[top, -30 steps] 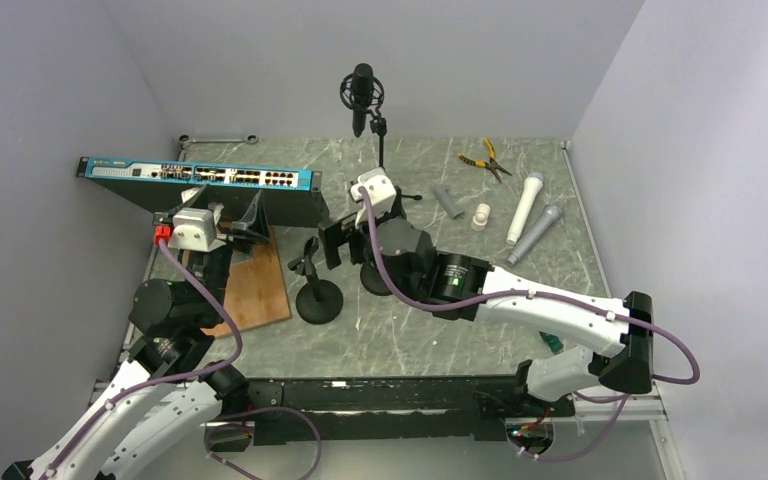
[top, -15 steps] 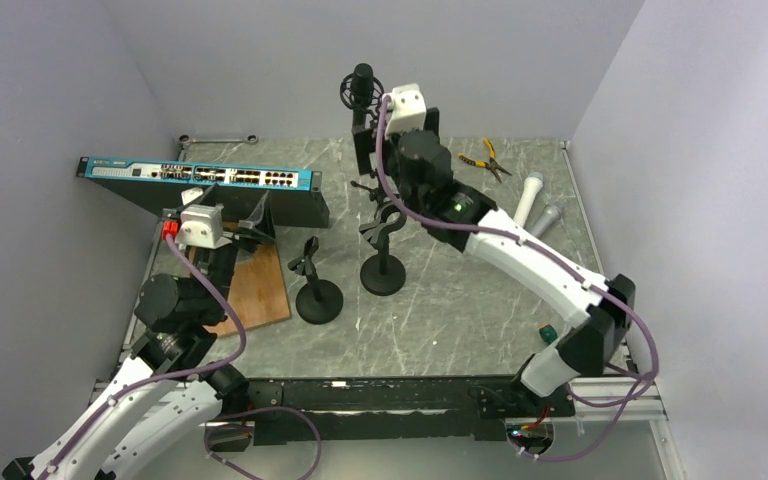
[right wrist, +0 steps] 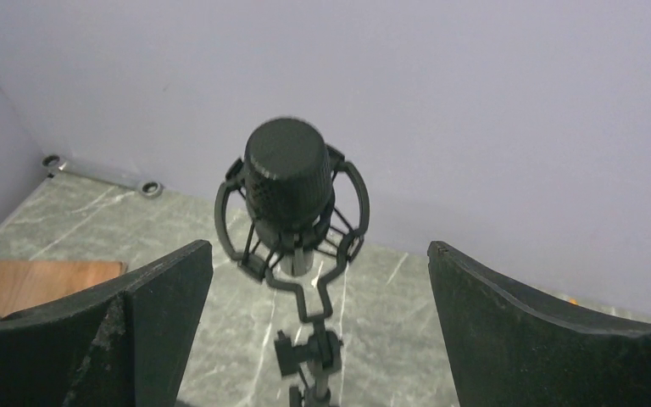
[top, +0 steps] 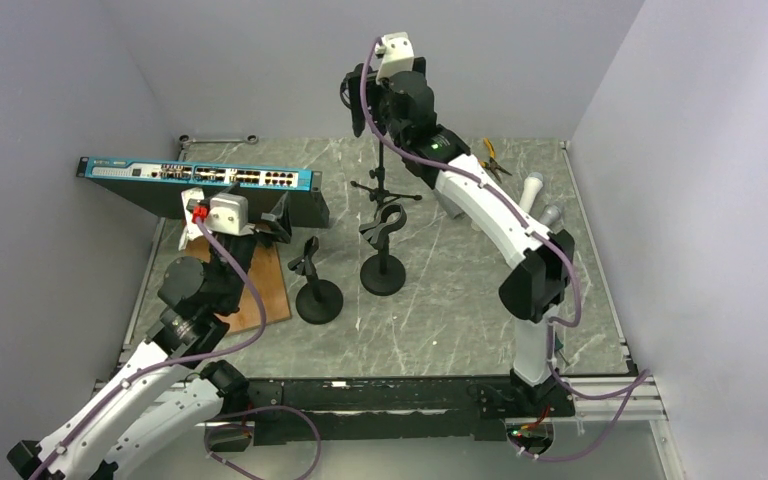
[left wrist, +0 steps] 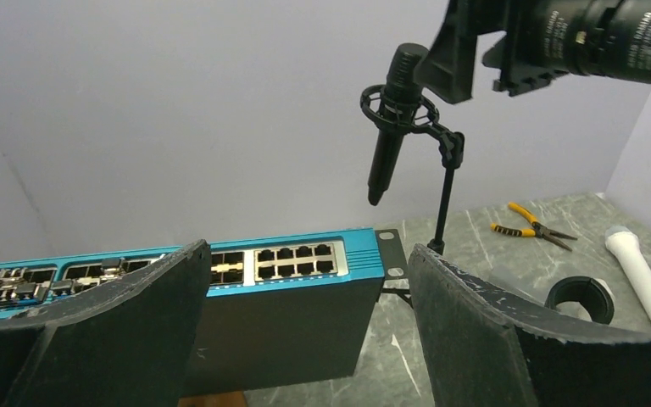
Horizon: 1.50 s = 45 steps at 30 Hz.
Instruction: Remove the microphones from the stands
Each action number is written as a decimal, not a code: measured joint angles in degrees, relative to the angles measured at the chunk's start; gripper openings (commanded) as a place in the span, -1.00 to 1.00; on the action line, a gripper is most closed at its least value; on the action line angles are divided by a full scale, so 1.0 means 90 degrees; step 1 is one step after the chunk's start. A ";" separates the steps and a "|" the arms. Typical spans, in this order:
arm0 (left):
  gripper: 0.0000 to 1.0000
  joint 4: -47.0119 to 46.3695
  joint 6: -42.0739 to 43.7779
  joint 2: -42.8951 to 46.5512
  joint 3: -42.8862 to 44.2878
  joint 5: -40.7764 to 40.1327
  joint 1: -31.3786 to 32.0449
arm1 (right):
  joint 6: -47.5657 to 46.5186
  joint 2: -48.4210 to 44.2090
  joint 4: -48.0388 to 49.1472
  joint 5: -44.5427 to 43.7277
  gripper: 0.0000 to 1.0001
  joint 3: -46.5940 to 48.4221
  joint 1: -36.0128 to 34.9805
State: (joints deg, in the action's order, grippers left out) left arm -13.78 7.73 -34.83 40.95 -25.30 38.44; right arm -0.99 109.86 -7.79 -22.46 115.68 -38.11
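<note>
A black microphone [right wrist: 290,182] hangs in a ring shock mount [right wrist: 343,246] on top of a thin black stand [left wrist: 446,199] at the back of the table. In the left wrist view the microphone [left wrist: 392,119] points down through the mount. My right gripper [right wrist: 318,254] is open, level with the mount and just short of it, one finger on each side and touching nothing. In the top view the right gripper [top: 365,92] hides most of the microphone. My left gripper [top: 272,217] is open and empty, raised by the network switch [left wrist: 305,263], facing the stand.
A blue-fronted network switch [top: 200,178] lies at the back left. Two short empty clip stands [top: 317,290] [top: 383,262] stand mid-table beside a wooden board [top: 265,290]. Yellow pliers [top: 488,157], a white microphone [top: 532,188] and a grey one [top: 552,213] lie at the back right.
My right arm has swung up from the middle of the table to the back, bringing its open gripper to the microphone. My left arm has shifted a little to the right.
</note>
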 measured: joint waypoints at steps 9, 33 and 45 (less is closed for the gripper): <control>0.78 0.0041 -0.0112 -0.0114 0.0002 0.0165 0.0000 | 0.0199 0.1149 0.0049 0.0763 0.96 0.1188 0.0372; 0.78 0.0075 -0.0061 -0.0537 0.0029 0.0180 0.0000 | 0.0316 0.1902 -0.0257 0.1877 -0.57 0.2399 0.0641; 0.78 0.0143 -0.0134 -0.0777 0.0063 0.0289 0.0000 | 0.0248 0.1620 -0.0469 0.1812 -0.77 0.2144 0.0644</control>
State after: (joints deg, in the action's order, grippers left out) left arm -12.49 6.52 -41.82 41.52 -22.70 38.44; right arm 1.23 124.44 -12.01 -6.15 134.98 -32.32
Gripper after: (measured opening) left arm 0.891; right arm 0.478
